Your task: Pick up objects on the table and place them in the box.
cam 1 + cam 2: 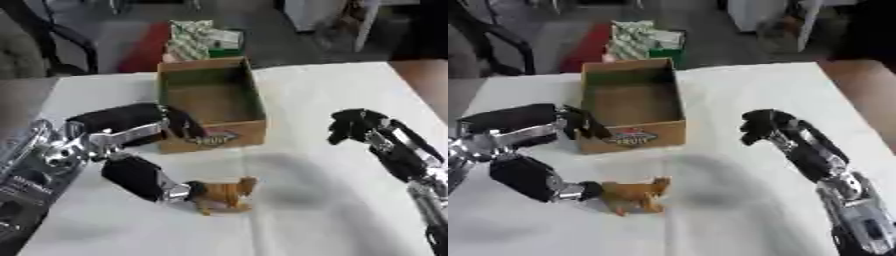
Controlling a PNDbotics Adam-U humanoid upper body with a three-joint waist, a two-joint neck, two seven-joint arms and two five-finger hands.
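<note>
An orange-brown toy animal (229,194) stands on the white table (332,85), in front of the box. My left hand (196,190) comes in from the left and hovers open near the toy's rear end. The open cardboard box (256,102) sits at the table's far middle with a label on its front wall, and its inside looks empty. My right hand (761,126) hangs over the table to the right of the box with its fingers curled and nothing in them.
A black finger of my left hand hovers in front of the box's front left corner. Green and white packages (201,37) lie behind the box, off the table. A chair (52,35) stands at the far left.
</note>
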